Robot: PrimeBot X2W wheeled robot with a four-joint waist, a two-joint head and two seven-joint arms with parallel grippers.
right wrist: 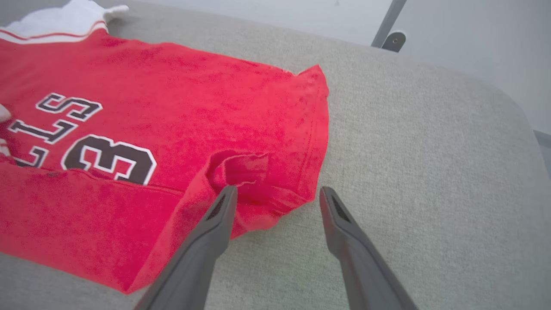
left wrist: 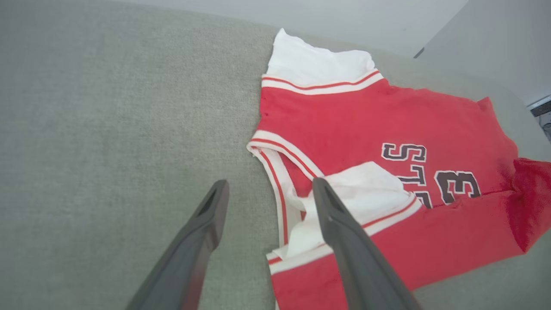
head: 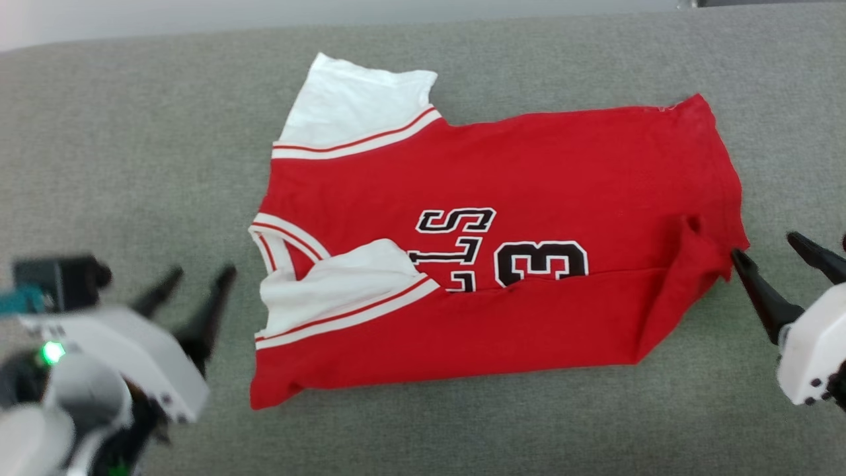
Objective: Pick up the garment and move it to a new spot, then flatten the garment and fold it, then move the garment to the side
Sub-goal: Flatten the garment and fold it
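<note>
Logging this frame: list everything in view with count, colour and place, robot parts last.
garment: one, bright red with white sleeves and black letters and number, lying on the padded surface, its near long edge folded up over the front.
padded surface: one, grey fabric, under the garment, across the head view.
metal post: one, grey, beyond the surface's far edge in the right wrist view.
left gripper: one, dark fingers apart, beside the collar end, holding nothing.
right gripper: one, dark fingers apart, beside the hem end, holding nothing.
</note>
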